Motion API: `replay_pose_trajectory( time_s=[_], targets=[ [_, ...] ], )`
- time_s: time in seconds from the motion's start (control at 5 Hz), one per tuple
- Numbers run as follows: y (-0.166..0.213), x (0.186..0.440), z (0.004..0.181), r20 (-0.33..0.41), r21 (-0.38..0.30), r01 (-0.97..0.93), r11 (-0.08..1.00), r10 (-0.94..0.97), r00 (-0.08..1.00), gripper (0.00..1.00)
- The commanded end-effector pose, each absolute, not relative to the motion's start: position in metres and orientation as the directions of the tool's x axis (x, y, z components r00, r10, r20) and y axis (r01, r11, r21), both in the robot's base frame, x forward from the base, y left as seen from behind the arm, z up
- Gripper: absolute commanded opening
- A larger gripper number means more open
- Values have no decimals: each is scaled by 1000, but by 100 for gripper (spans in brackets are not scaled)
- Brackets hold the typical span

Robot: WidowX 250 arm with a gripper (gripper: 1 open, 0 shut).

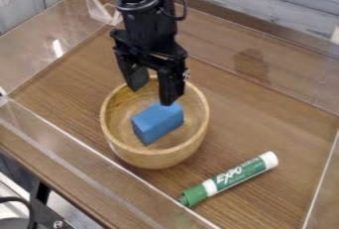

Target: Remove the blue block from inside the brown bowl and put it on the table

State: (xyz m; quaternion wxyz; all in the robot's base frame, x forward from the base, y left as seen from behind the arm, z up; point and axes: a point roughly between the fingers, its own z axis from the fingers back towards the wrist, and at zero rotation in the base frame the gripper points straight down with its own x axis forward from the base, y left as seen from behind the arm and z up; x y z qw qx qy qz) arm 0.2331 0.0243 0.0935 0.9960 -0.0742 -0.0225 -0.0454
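you have a small, smooth, bright-blue rectangular block (158, 124) lying flat inside the bowl, angled across its floor. the round, light-brown wooden bowl (155, 152) sits upright and open on your dark-brown wood-grain surface (260, 109), its thick wall surrounding the block and its far side partly hidden by the claw (149, 93).

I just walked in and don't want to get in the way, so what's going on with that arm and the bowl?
A black robot arm has its end effector open over the brown bowl, above and beside the blue block. The block sits inside the bowl and doesn't look gripped. It has yet to be taken out and put on the table. A green-and-white Expo marker lies outside the bowl.
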Motion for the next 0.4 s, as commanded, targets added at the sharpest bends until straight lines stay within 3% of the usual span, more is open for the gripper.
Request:
replay_pose_trajectory(
  time_s=[0.0, 0.2],
  targets=[
    [28, 236, 104, 99, -134, 91, 987, -77, 992, 100],
    [27, 236, 104, 101, -138, 89, 986, -76, 992, 100]
  ],
)
